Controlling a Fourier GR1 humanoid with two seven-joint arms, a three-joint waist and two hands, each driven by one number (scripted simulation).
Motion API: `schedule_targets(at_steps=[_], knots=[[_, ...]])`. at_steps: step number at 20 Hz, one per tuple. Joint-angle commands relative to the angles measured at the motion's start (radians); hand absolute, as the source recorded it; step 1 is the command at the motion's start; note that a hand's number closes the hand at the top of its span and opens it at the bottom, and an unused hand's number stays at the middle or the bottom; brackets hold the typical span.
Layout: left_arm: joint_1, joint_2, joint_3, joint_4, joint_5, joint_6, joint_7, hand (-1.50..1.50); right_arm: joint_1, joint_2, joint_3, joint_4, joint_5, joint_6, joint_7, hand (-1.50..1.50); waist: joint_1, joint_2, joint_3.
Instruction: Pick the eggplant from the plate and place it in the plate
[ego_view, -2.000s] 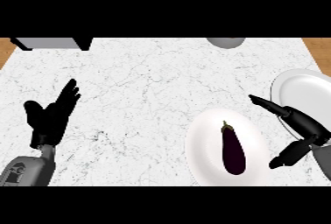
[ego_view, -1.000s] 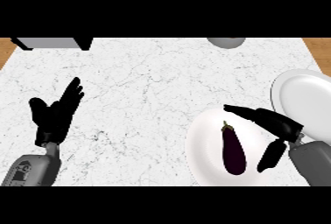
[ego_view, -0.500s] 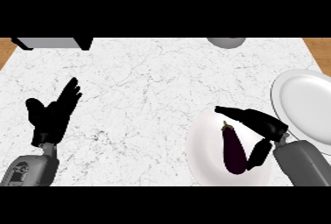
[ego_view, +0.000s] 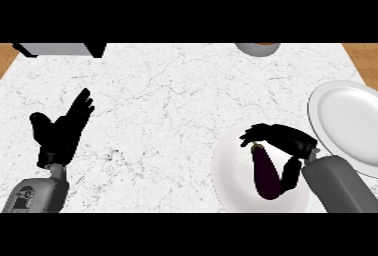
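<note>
On my feed the right hand (ego_view: 286, 141) is bent over the stem end of the eggplant (ego_view: 265, 172). Its fingers (ego_view: 252, 136) are curled down round the tip and the thumb (ego_view: 290, 176) lies along the flank on the forearm's side, so I read it as still closing round the eggplant. I can't tell whether every finger actually touches the skin.

The eggplant lies lengthwise on the near plate (ego_view: 230, 175), directly under the hand. Its stem is tucked beneath the fingers and its rounded dark end points back toward me (it looks flat on the plate, not lifted). That white plate spreads out below and to the inner side of the hand.

The second plate (ego_view: 347, 120) sits just beyond the hand's outer side, partly cut by the edge of the view, and the wrist is close to its rim.

My left hand (ego_view: 59, 132) is well apart from all this, across the marble tabletop (ego_view: 170, 110). It rests open with its fingers straight and pointing away from me, and it holds nothing.

Far ahead of the right hand's fingers, at the tabletop's far edge, I can see part of a grey round object (ego_view: 258, 48).
</note>
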Motion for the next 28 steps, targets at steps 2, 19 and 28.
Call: schedule_targets(at_steps=[2,19,28], knots=[[-0.021,0.012,0.030,0.073,0.004,-0.039,-0.054,0.00,0.034,0.033,0.056,-0.020,0.038,-0.003,-0.074,1.50,-0.002,0.009,0.009],[0.011,-0.004,0.039,0.004,-0.013,-0.020,0.004,0.00,0.147,0.208,-0.083,-0.304,0.220,-0.313,0.437,1.50,-0.027,0.001,0.007],[0.028,-0.020,0.036,0.004,-0.019,-0.013,-0.008,0.00,0.176,0.235,-0.178,-0.656,0.409,-0.610,0.616,1.50,-0.030,0.000,0.008]])
